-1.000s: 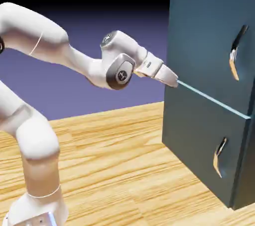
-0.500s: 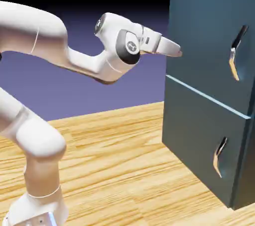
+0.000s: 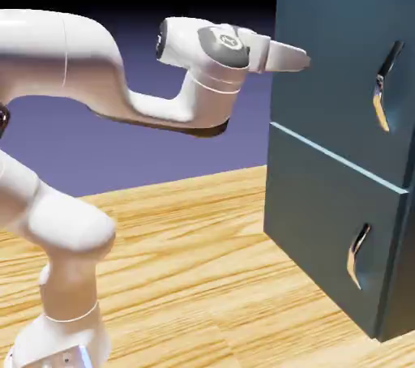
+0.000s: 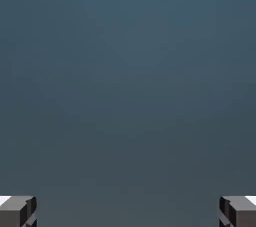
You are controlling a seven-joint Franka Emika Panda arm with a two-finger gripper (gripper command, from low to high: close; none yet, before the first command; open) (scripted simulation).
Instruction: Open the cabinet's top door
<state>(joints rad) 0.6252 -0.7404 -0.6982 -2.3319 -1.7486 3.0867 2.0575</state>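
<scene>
The dark teal cabinet (image 3: pixel 340 147) stands at the exterior view's right. Its top door (image 3: pixel 340 66) is the taller upper panel, flush and closed, with a curved silver handle (image 3: pixel 382 87) near its right edge. My gripper (image 3: pixel 301 59) is level with the upper part of that door, close to its left edge and well to the left of the handle. In the hand view the two grey fingertips (image 4: pixel 17 210) stand far apart, open, with nothing between them. Flat teal panel (image 4: pixel 128 81) fills the rest of the hand view.
The shorter lower panel (image 3: pixel 328 220) has its own silver handle (image 3: pixel 357 255). A pale seam (image 3: pixel 336 157) divides the two panels. The cabinet rests on a wooden table (image 3: pixel 186 277), and the white arm (image 3: pixel 97 74) spans the left half of the exterior view.
The hand has risen from the seam between the panels to the top door's upper part, levelled out, and moved slightly right toward the cabinet. The fingers stayed open.
</scene>
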